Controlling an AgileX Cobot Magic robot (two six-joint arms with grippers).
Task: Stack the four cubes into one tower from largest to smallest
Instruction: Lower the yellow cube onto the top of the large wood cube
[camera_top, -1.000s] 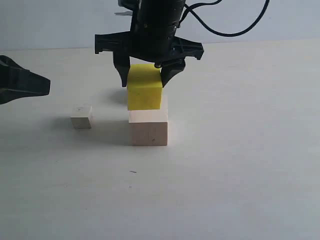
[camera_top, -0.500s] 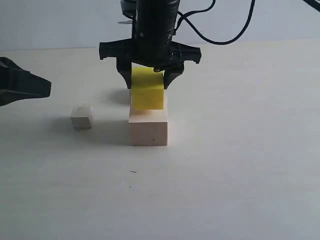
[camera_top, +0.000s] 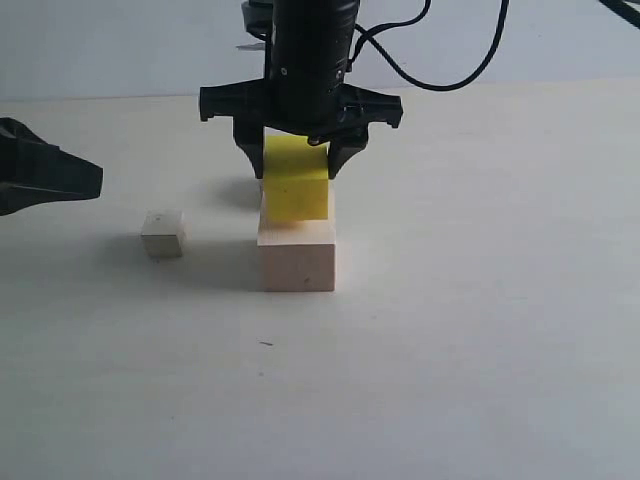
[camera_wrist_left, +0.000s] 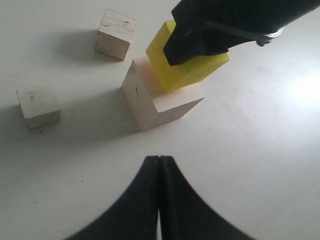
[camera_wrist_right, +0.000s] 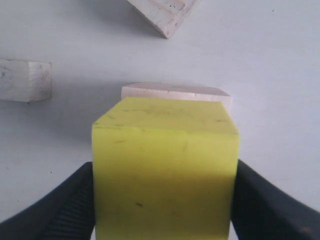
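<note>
My right gripper (camera_top: 296, 165) is shut on the bright yellow cube (camera_top: 296, 185), its fingers pressing both sides (camera_wrist_right: 165, 200). The yellow cube sits on, or just at, the top face of the largest pale wood cube (camera_top: 297, 258), slightly twisted against it in the left wrist view (camera_wrist_left: 187, 70). One small wooden cube (camera_top: 163, 233) lies to the left of the stack. The other small cube (camera_wrist_left: 116, 34) lies behind the stack, hidden in the exterior view. My left gripper (camera_top: 92, 180) hovers shut and empty at the left edge (camera_wrist_left: 159, 160).
The white tabletop (camera_top: 460, 330) stretches bare in front of and to the right of the stack. A black cable (camera_top: 450, 70) loops off the right arm above the table's far edge.
The right gripper carried the yellow cube slightly right and lower onto the large cube, then held still over the last half second. The left gripper and the small cube stayed put.
</note>
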